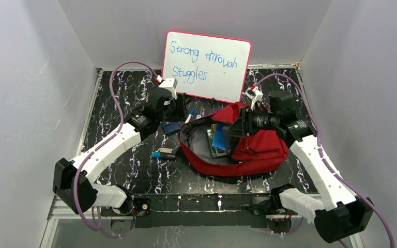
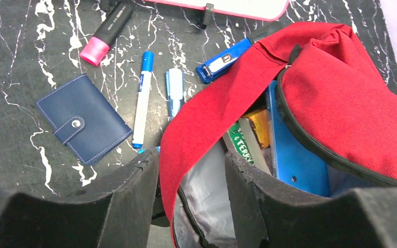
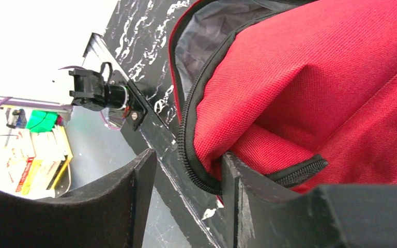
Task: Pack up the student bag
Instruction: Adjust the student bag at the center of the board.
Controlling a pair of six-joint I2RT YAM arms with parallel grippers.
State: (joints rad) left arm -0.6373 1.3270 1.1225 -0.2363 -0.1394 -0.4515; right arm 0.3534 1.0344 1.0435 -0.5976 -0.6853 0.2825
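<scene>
On the black marbled table (image 1: 103, 103), right of centre, the student bag (image 1: 261, 147) lies unzipped with a blue folder (image 2: 294, 155) and a green-spined book (image 2: 240, 142) inside. The left gripper (image 2: 191, 160) hovers open, clear of the bag, and the right gripper (image 3: 188, 160) straddles its rim with fingers spread, clamping nothing. A navy wallet (image 2: 82, 119), blue marker (image 2: 143, 98), pink highlighter (image 2: 106, 31), blue stapler (image 2: 222, 61) and pale blue pen (image 2: 174, 90) lie outside, so packing looks about half done.

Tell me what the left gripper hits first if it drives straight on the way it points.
The student bag: its red rim strip lies ahead of the open jaws of the left gripper, probably with the grey lining next.
</scene>
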